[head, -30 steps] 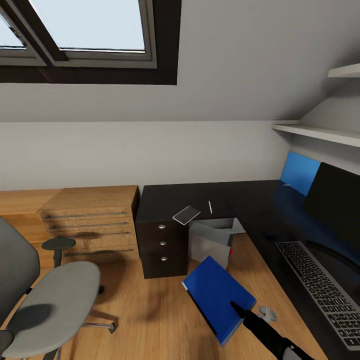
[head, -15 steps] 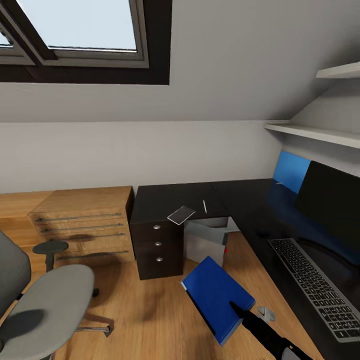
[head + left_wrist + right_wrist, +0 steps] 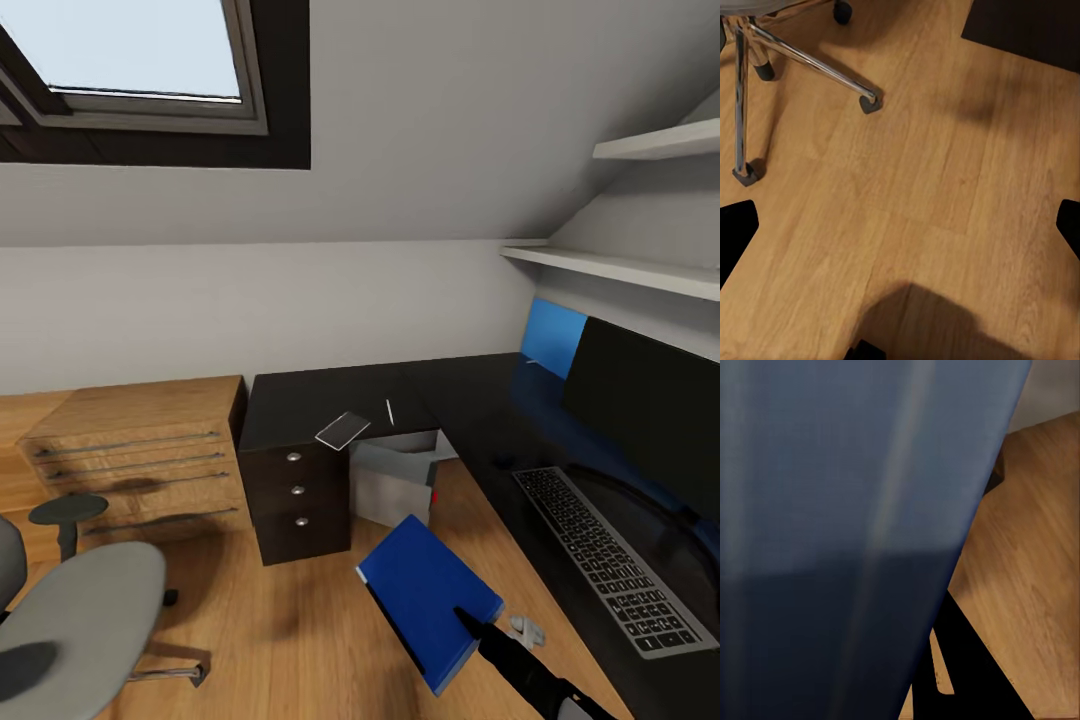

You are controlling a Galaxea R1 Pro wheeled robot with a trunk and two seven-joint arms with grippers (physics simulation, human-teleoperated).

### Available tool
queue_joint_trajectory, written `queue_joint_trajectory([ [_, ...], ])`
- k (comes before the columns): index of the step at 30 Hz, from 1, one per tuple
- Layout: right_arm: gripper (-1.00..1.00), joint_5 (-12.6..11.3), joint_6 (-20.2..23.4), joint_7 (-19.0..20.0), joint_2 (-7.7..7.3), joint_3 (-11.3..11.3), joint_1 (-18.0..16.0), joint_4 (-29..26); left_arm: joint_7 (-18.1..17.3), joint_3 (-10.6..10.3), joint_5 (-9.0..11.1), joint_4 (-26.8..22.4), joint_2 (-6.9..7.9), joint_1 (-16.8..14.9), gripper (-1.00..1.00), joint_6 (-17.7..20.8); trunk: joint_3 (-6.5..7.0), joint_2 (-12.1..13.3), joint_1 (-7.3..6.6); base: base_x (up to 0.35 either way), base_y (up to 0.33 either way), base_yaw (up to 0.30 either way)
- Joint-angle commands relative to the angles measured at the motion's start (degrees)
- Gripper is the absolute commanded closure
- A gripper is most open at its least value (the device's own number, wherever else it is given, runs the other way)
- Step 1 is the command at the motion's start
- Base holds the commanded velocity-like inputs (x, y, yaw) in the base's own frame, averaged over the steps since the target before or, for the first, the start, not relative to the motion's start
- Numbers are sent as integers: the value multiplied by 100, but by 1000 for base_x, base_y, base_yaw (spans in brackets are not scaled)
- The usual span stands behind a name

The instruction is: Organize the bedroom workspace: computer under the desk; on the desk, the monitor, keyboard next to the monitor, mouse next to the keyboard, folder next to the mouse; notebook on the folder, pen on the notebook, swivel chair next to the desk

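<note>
Bedroom's wood floor [image 3: 300, 620] runs below the right gripper [image 3: 470, 622], pinching the blue folder [image 3: 428, 598] by an edge, off the chair (carriable toward the desk [image 3: 480, 420]). Left jaws spread, empty.

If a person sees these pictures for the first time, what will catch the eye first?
Most striking is the bright blue folder, held in the air above the wood floor by the right gripper, beside the desk. Next comes the wide black monitor on the desk, with the keyboard before it.
</note>
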Motion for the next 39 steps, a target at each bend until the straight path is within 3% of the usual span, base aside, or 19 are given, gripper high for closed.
queue_joint_trajectory([
  [1,100,50,-51,8,21,-32,-4,18,-24,0,51,-8,-1,1,-100,-4,-7,-6,1,0,0,-14],
  [8,100,24,-50,7,218,-39,-4,-11,-24,0,58,-8,-1,1,-100,-3,-7,-6,1,0,0,-5],
  [14,100,-100,87,-188,261,-50,-47,-78,-24,0,54,-7,-7,1,-100,-7,-7,-6,1,0,0,0],
  [16,100,-211,334,-357,265,-50,-127,-159,-24,0,52,-8,-8,1,-100,-7,-7,-6,1,0,0,0],
  [22,100,-625,1727,-878,374,-51,-588,-1038,-24,-6,51,-5,-22,1,-100,-3,-7,-6,1,0,0,0],
  [30,100,-1357,3071,-2051,762,-37,-725,-3146,-20,-10,37,-4,-7,1,-100,-11,-7,-6,1,0,0,0],
  [34,100,-1473,3964,-2270,813,-33,-738,-4002,-17,-9,34,-4,-2,1,-100,-11,-7,-6,1,0,0,0],
  [39,100,-1543,4958,-2319,803,-34,-742,-4649,-16,-9,34,-6,-1,1,-100,-11,-7,-6,1,0,0,0],
])
